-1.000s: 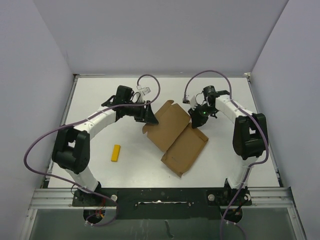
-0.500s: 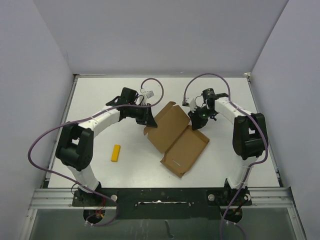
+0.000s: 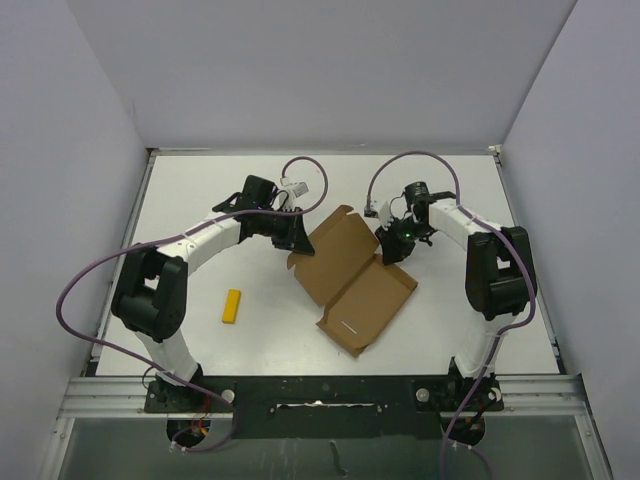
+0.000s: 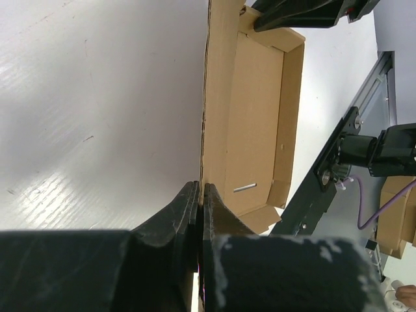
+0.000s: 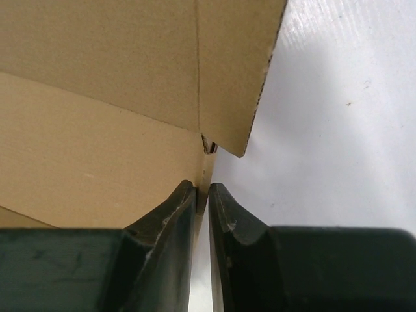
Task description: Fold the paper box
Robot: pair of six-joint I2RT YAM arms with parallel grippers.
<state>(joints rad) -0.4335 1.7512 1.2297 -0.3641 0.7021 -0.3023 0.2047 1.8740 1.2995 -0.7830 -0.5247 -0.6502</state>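
The paper box [image 3: 355,280] lies open in the middle of the table, plain brown cardboard with raised side walls. My left gripper [image 3: 298,243] is at the box's left corner. In the left wrist view the left gripper [image 4: 200,188] is shut on the thin upright wall of the paper box [image 4: 257,117]. My right gripper [image 3: 388,252] is at the box's far right edge. In the right wrist view the right gripper [image 5: 202,188] stands nearly closed, pinching a cardboard edge of the paper box [image 5: 97,97], with a folded flap just ahead.
A small yellow bar [image 3: 232,306] lies on the white table [image 3: 200,200] to the left of the box. Grey walls enclose the table on three sides. A black metal rail [image 3: 320,390] runs along the near edge by the arm bases.
My left gripper has closed onto the box's left wall after shifting slightly toward it. The near half of the box has slid a little to the left. The right arm has barely moved.
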